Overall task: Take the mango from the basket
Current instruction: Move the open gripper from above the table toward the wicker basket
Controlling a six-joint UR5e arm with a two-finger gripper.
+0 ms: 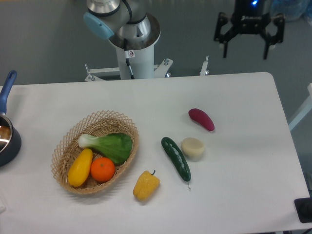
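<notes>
The mango (80, 167) is a smooth yellow oval lying at the front left of the wicker basket (73, 134), next to a round orange (103, 169) and a green leafy vegetable (111, 145). My gripper (245, 48) hangs high at the back right, beyond the table's far edge and far from the basket. Its fingers are spread and hold nothing.
On the table outside the basket lie a lumpy yellow bell pepper (146, 185), a dark green cucumber (176, 158), a pale round piece (193, 147) and a purple-red sweet potato (201, 119). A blue-handled pot (7, 131) sits at the left edge. The arm's base (132, 44) stands at the back.
</notes>
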